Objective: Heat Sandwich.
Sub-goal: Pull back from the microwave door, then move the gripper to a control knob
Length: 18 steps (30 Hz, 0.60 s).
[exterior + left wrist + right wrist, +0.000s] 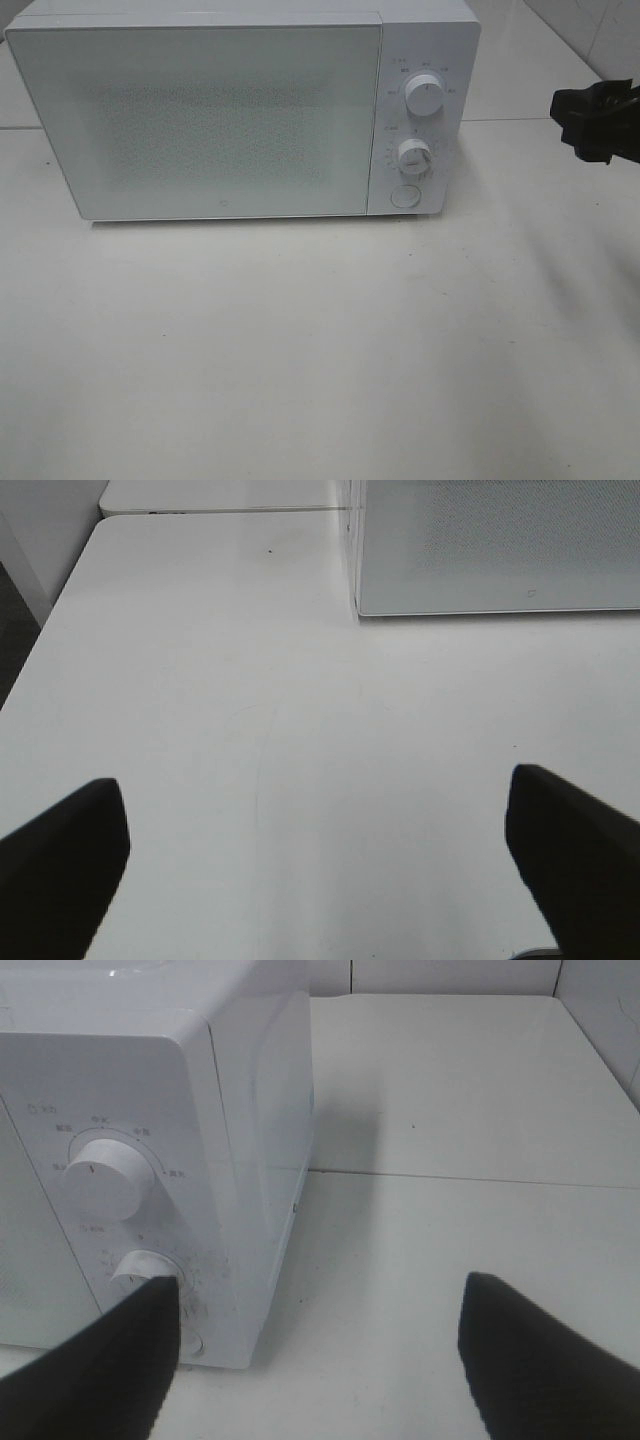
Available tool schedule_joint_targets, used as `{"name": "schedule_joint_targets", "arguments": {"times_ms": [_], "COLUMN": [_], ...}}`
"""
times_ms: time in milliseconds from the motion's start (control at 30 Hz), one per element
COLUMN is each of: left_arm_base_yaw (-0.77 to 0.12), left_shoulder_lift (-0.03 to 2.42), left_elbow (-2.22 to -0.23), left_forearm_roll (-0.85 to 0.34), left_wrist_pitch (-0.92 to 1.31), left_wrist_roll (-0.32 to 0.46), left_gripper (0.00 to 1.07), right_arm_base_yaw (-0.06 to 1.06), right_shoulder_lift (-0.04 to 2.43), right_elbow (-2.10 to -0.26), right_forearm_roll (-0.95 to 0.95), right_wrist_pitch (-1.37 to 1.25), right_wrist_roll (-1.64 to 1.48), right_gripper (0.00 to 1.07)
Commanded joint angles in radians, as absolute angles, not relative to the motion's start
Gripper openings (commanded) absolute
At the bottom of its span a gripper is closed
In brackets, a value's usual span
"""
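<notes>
Microwave [200, 120] count one, door shut, on tabletop [300, 350]; two knobs [425, 97], one button [404, 195]. You have two tools: left tool [312, 785] wide open, empty; right tool [322, 1288] open, empty. Sandwich: place, heading cannot tell.

The white boxy microwave [452, 45] is hiding its inside behind a speckled door [200, 120]; right of it, the frame is cutting off my black right gripper [580, 120].
</notes>
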State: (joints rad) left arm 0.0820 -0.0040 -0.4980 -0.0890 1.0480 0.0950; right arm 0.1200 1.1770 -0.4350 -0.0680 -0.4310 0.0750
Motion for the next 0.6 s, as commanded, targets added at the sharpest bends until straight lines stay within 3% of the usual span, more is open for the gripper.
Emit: {"name": "schedule_joint_targets", "arguments": {"times_ms": [33, 200, 600], "left_arm_base_yaw": [0.074, 0.074, 0.074], "left_shoulder_lift": [-0.030, -0.030, -0.030], "left_elbow": [-0.495, -0.495, -0.495], "left_forearm_roll": [-0.095, -0.095, -0.095], "left_wrist_pitch": [1.037, 1.037, 1.037], "left_wrist_roll": [0.092, 0.092, 0.092], "left_gripper": [0.97, 0.97, 0.97], "right_arm_base_yaw": [0.118, 0.124, 0.390], "right_shoulder_lift": [1.208, 1.282, 1.465], "right_elbow": [-0.415, -0.390, -0.372], "right_forearm_roll": [-0.035, 0.013, 0.369], "right_wrist_pitch": [-0.533, -0.608, -0.840], "right_wrist_roll": [0.053, -0.010, -0.291], "right_gripper": [0.74, 0.74, 0.74]}}
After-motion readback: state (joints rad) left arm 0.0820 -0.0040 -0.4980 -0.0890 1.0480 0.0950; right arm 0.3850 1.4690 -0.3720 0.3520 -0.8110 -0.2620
